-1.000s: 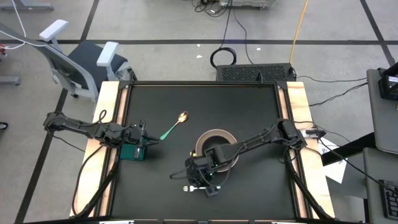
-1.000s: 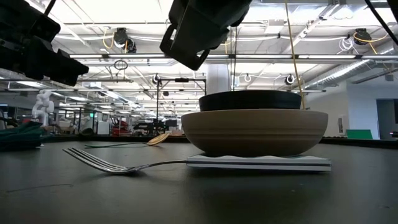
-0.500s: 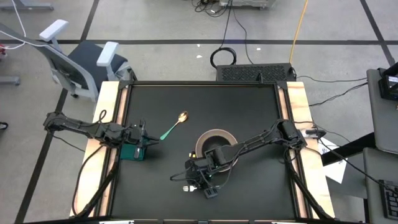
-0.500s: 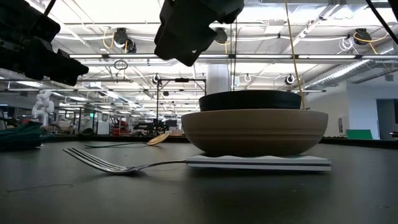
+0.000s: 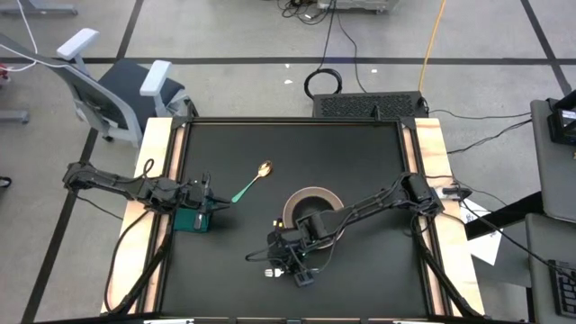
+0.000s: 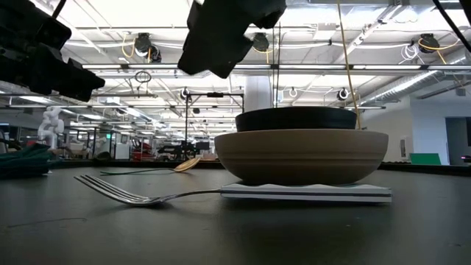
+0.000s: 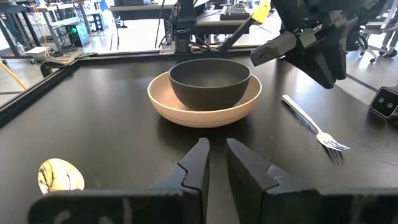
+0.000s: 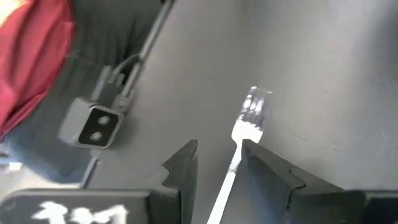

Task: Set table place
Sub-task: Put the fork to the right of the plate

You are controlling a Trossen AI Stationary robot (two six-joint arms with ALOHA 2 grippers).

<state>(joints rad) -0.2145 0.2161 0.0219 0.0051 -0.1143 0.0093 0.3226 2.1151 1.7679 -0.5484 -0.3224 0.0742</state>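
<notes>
We see the room lit brightly and evenly by ceiling lights (image 6: 353,15) that blow out to white in the low view, leaving the dark arm above as a near silhouette, while the matte black desk (image 5: 360,153) throws only faint, soft shadows from above. In the left wrist view the spoon (image 7: 60,175) glares, and the near gripper (image 7: 214,165) is soft. The right wrist view is blurred, the fork (image 8: 239,152) flaring white at its tines.

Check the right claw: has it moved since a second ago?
Yes. In the low view the right claw has drifted left and slightly up, away from the bowl, while the fork lies on the table.
</notes>
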